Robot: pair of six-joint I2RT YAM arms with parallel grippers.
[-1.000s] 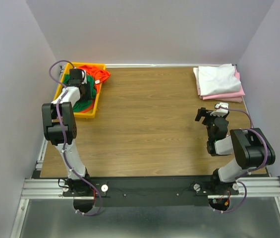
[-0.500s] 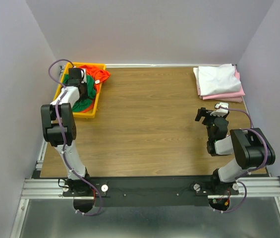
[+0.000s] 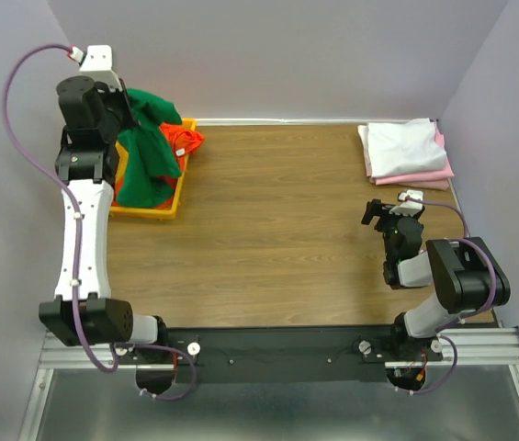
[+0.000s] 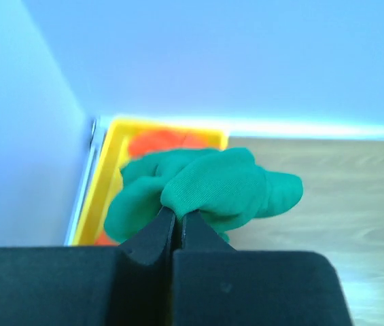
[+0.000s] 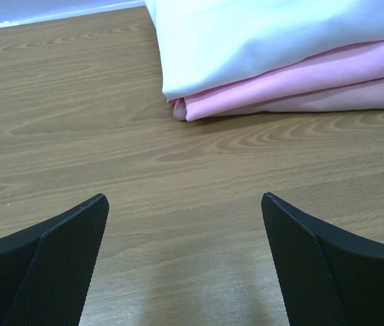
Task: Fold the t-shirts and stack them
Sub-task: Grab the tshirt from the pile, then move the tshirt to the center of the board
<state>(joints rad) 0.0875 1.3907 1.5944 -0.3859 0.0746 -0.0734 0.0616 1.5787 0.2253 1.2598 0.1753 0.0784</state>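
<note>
Overhead view. At the upper left, the left gripper is clamped shut on a dark green shirt, which drapes down over a yellow tray holding an orange-red shirt. At the upper right of the wooden table, a folded white shirt lies on a folded pink shirt. Below them the right gripper hovers, jaws spread wide, holding nothing

Partly hidden behind dark green t-shirt: orange-red t-shirt, perhaps crumpled. Cropped in right wrist view: white t-shirt, pink t-shirt.
</note>
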